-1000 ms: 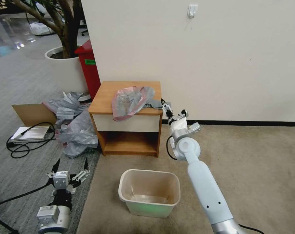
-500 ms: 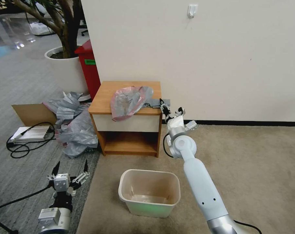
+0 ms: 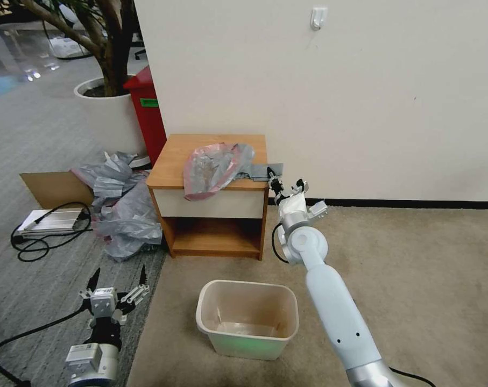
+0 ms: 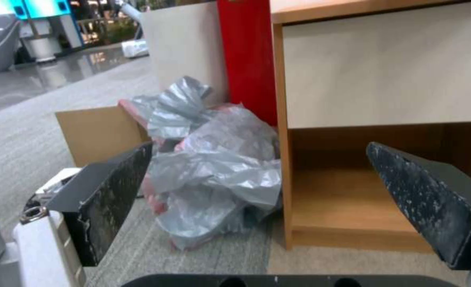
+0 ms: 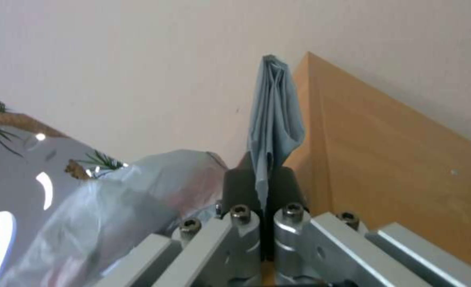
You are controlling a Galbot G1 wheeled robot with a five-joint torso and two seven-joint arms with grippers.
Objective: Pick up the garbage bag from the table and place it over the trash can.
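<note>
Looking at where your right claw (image 3: 273, 180) sat, you already had a pinch on the garbage bag (image 3: 214, 166): the right wrist view showed both fingers closed flat on a folded grey flap of it (image 5: 272, 127), with the plastic standing straight up out of the jaws. That flap was the bag's tail, sticking off the counter (image 3: 171, 164) at its right front corner. The rest of the bag, the puffy part with the pink-red rim, lay toward about 10 o'clock from the claw, spread over the middle of the counter top with one edge drooping over the white drawer front.

So the thing that mattered for you was the bag's long axis. It ran roughly 9-to-3 across the counter, and you were holding the 3 o'clock end. The trash can (image 3: 247, 317) stood on the carpet at roughly 6 o'clock from the claw, right in front of the counter, open side up. My guess is a pull toward 6 would have dragged the bulk sideways off the front edge rather than lifting it clean.

Your left claw (image 3: 117, 279) was parked low at about 8 o'clock from the counter, fingers spread wide on nothing, pointing toward the heap of grey bags (image 4: 214, 167) on the floor. The right arm was clearly the nearer one.
</note>
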